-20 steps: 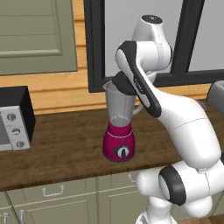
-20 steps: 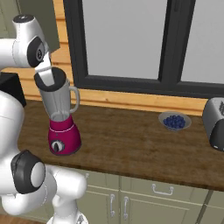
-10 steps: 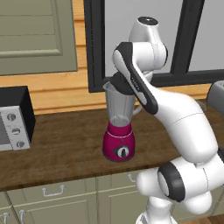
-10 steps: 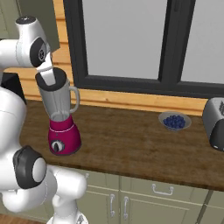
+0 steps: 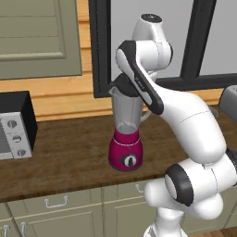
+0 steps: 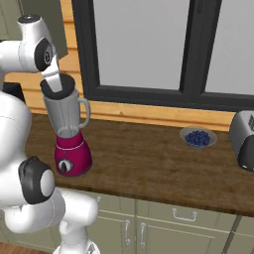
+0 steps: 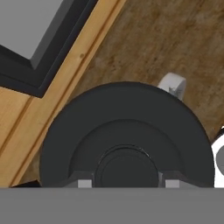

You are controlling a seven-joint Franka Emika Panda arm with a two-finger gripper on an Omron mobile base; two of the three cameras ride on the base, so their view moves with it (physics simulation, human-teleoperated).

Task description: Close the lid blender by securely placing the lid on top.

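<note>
The lid [image 7: 124, 140] sits right under my end effector [image 7: 126, 183], a dark round domed cap w/ a raised centre knob. In hand view my two fingertips [image 7: 84, 183] flank that knob, one each side, so I'm grasping the lid by the knob. In left base view the lid [image 5: 124, 85] is at the top of the blender [image 5: 126, 134] jar, level w/ the rim; can't tell if it's fully seated or a touch above. Right base view: the lid [image 6: 58, 85] is a dark disc at the jar mouth, my wrist directly over it.

Below my end effector: clear grey tapered jar, then the magenta base w/ its round dial [image 5: 129, 161] facing the front edge of the counter [image 5: 65, 157]. The jar's handle [image 6: 85, 111] sticks out on the window side in right base view; in hand view the handle [image 7: 173, 85] peeks past the lid's edge as a pale curved bit.

The blender [image 6: 69, 136] stands upright on the wood counter [image 6: 149, 163], near its front edge.

Farther out, well to the left of my end effector: black-and-grey box appliance w/ knobs [image 5: 14, 125] on the counter. Well to the right: small bowl of blueberries [image 6: 198, 137] near the back wall, and past it a toaster [image 6: 244, 140] at the frame edge. Dark-framed window [image 6: 144, 49] behind, cabinet drawers [image 6: 163, 218] under the counter.
</note>
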